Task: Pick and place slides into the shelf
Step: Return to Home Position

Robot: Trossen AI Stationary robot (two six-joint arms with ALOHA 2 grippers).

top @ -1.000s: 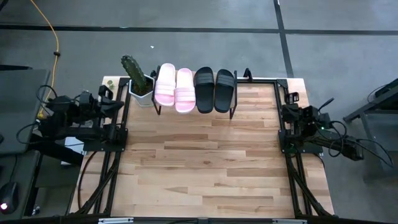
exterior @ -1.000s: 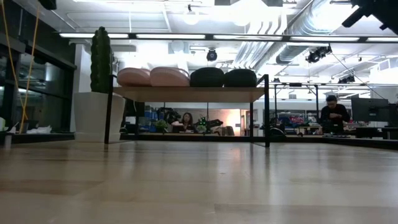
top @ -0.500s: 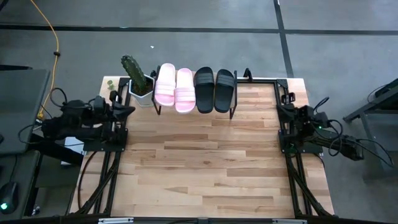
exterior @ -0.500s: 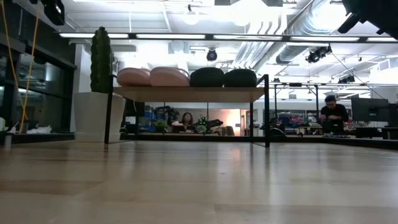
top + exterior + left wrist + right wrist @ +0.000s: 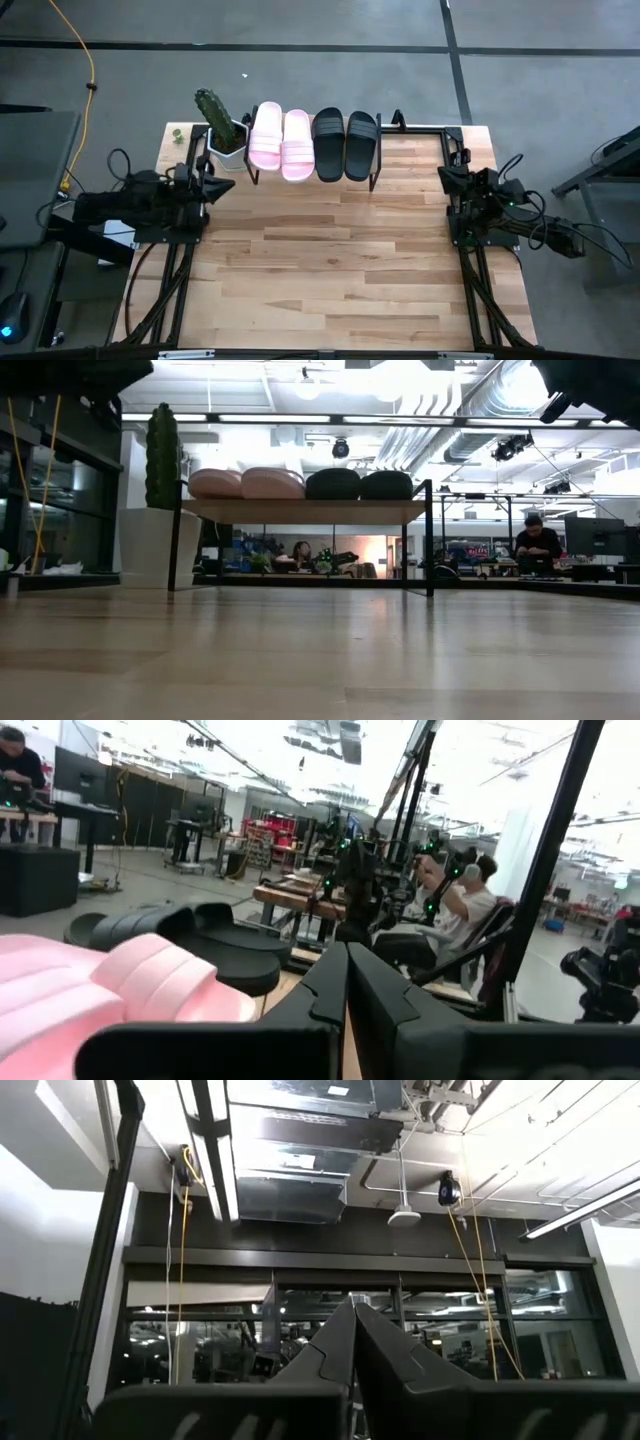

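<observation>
The shelf (image 5: 305, 511) stands at the far edge of the desk (image 5: 330, 260) and carries all four in a row: the pink slides (image 5: 282, 142) on the left, the black slides (image 5: 346, 144) on the right. A potted cactus (image 5: 225, 135) stands just left of it. The left end effector (image 5: 214, 186) hangs near the cactus, fingers pressed together on nothing. The right end effector (image 5: 444, 180) sits at the desk's right edge, likewise closed and empty.

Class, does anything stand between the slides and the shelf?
Nothing visible does: all four slides lie on the shelf, cactus pot beside it; left hand and right hand sit at the table's sides.
</observation>
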